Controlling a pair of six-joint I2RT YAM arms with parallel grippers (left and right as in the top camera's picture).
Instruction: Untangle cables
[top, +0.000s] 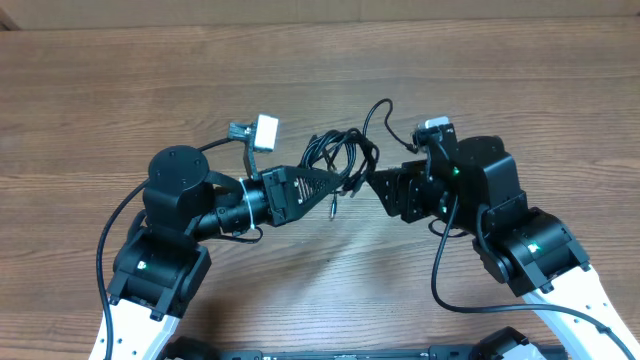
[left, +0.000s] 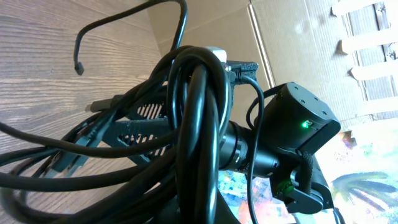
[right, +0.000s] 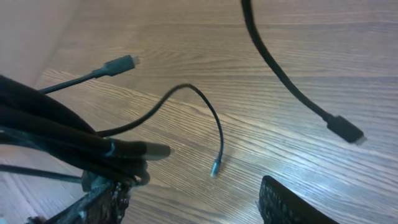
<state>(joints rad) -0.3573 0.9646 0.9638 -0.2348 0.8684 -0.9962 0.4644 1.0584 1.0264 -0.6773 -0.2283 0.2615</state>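
Observe the cables as one tangled knot of thin black loops. See it hanging off the surface at mid-scene, between the two arms. In the left wrist view, note tight wraps around a thick upright bundle, with slacker loops sagging toward the lower left.

Record a loose end arcing up out of the knot toward the far side. Record a short tip dangling just below the knot.

In the right wrist view, find three free ends spread well apart over the wood:
- a flat plug
- a thin strand's small tip
- a thicker strand's blocky plug

See these hang in the air above the wood.

Note the left gripper pressed together, pinching the knot at its near-left side. Note the right gripper just beside the knot on the opposite side, spread apart, with no cord between its fingers. See the bundle close against one finger at the lower left of the right wrist view. Cannot tell whether it touches.

Log cardboard behind the right arm in the left wrist view.
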